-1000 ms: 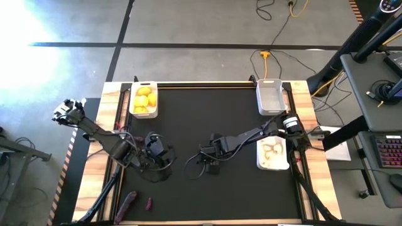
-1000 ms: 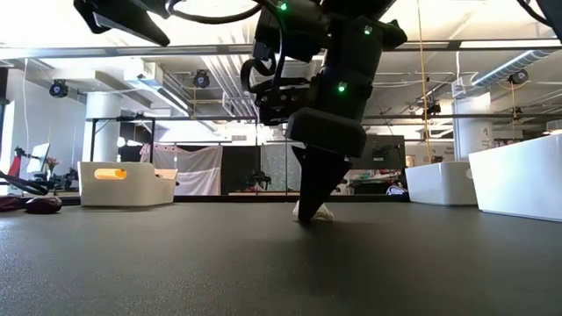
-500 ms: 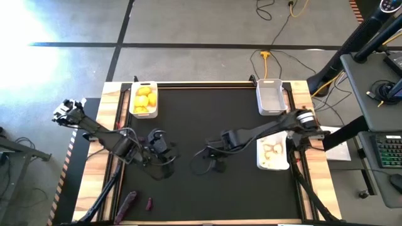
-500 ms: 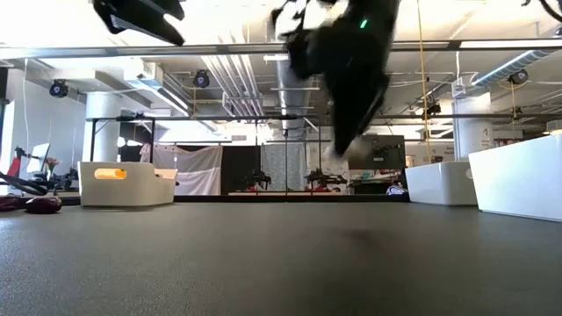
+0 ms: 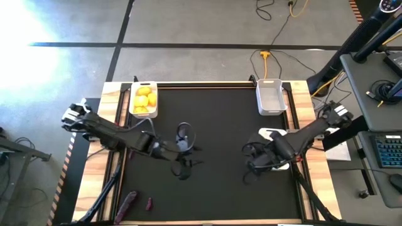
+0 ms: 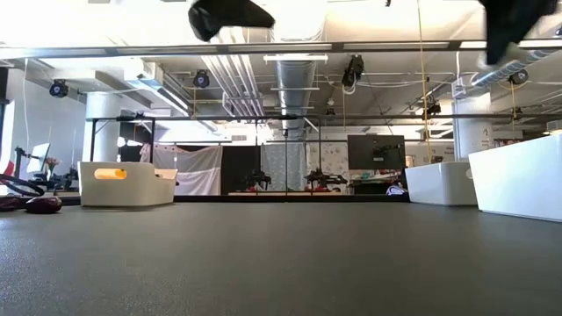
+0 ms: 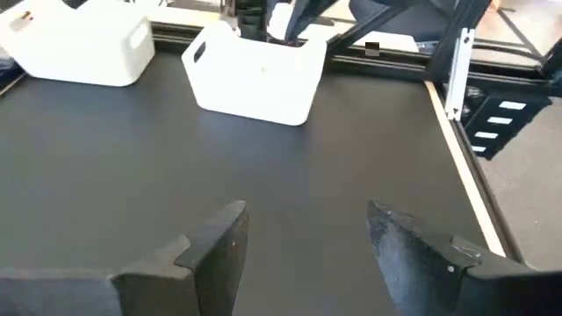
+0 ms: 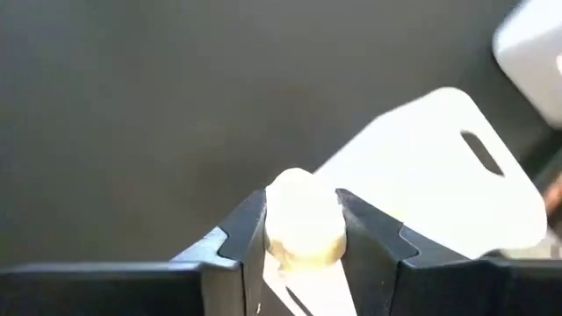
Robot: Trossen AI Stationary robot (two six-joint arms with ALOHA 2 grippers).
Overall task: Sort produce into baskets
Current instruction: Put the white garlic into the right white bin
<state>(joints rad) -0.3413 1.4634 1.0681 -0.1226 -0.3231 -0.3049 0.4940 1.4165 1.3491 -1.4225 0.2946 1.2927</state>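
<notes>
Garlic bulb [image 8: 303, 219], pale, smooth and rounded, is clamped between the two dark fingers of the right gripper [image 8: 303, 230], which is closed snugly against both its sides. In the high view this gripper [image 5: 259, 158] hangs over the black mat just beside the inner edge of the near right basket [image 5: 269, 133], a white plastic bin with rounded corners and a slotted handle.

A second white basket [image 5: 271, 97] sits at the far right corner, well apart from the arm. A third basket [image 5: 143, 99] at the far left corner holds yellow lemons [image 5: 144, 100].

Left gripper [image 7: 303, 246] hovers above the middle of the mat [image 5: 213, 119] with its fingers spread wide and nothing between them. The matte black surface around it is open on all sides.

Two dark purple eggplants [image 5: 128, 203] lie at the near left edge of the table, close to the wooden border [image 5: 88, 182].
</notes>
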